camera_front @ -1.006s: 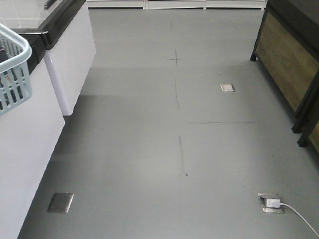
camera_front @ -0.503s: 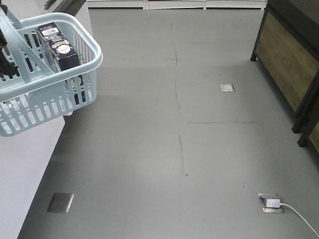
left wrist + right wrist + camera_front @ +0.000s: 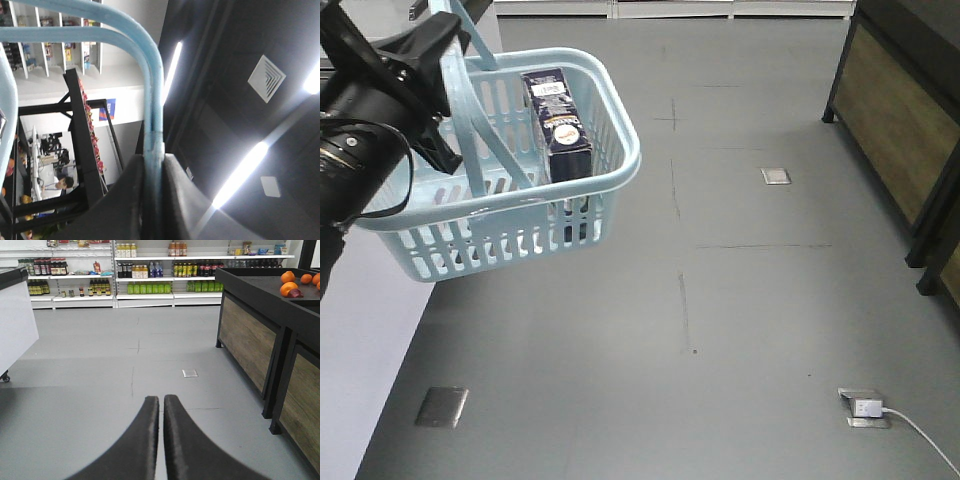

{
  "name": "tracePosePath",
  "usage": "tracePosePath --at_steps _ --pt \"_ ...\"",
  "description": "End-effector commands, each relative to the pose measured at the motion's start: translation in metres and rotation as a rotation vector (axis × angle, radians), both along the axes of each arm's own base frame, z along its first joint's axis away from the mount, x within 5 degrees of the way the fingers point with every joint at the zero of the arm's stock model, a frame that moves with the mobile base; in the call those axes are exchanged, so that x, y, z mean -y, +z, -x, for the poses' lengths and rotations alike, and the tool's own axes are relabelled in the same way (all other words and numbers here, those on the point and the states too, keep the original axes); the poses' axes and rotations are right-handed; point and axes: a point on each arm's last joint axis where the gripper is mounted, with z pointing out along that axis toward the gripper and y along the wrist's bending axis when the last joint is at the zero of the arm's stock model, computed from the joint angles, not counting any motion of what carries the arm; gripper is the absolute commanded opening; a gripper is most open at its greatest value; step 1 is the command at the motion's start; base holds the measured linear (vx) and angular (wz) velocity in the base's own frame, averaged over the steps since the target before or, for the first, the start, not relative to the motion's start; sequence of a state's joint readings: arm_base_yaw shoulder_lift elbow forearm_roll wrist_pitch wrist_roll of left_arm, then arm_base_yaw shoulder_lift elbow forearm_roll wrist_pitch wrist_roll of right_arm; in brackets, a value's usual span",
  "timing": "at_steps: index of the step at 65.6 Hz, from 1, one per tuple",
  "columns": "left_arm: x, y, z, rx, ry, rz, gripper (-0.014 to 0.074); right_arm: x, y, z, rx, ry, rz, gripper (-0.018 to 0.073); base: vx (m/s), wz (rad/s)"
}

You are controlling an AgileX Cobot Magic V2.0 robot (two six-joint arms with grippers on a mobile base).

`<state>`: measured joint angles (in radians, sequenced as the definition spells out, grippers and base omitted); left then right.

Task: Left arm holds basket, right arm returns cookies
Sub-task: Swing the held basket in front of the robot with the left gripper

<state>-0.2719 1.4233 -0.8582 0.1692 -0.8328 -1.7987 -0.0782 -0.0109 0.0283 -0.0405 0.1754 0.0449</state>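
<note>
Quick update from the remote desk. Over the last two seconds the basket has swung in from the far left edge of the front view, where only a corner showed, to fill the upper left of the frame. The left arm has come into shot with it. In the left wrist view the left gripper is clamped tight on both swing handles, so the hold looks solid to me.

The cookies stand on end inside the basket, against its end wall nearest the frame centre. I'd say that puts the box where the other arm can get at it.

The right gripper hasn't started. Its fingers are pressed almost together with nothing between them, pointing out over bare floor at the drink shelves.

The handles cross the basket opening just left of the box, so I'd come in from above or from the right. A dark wood counter runs down the right edge and a cable sits lower right, both well apart from the basket.
</note>
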Motion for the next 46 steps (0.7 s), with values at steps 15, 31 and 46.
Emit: tracePosePath --at_steps 15,31,46 --pt "0.036 0.025 0.022 0.134 -0.138 0.049 -0.0004 0.000 0.001 0.000 0.066 0.002 0.014 -0.0009 0.00 0.00" --pt "0.064 0.013 0.026 0.098 -0.225 0.044 -0.0003 0.000 0.001 0.000 0.066 0.002 0.014 -0.0009 0.00 0.00" --pt "0.071 -0.003 0.034 0.054 -0.250 0.069 -0.0003 0.000 0.001 0.000 0.066 0.002 0.014 -0.0009 0.00 0.00"
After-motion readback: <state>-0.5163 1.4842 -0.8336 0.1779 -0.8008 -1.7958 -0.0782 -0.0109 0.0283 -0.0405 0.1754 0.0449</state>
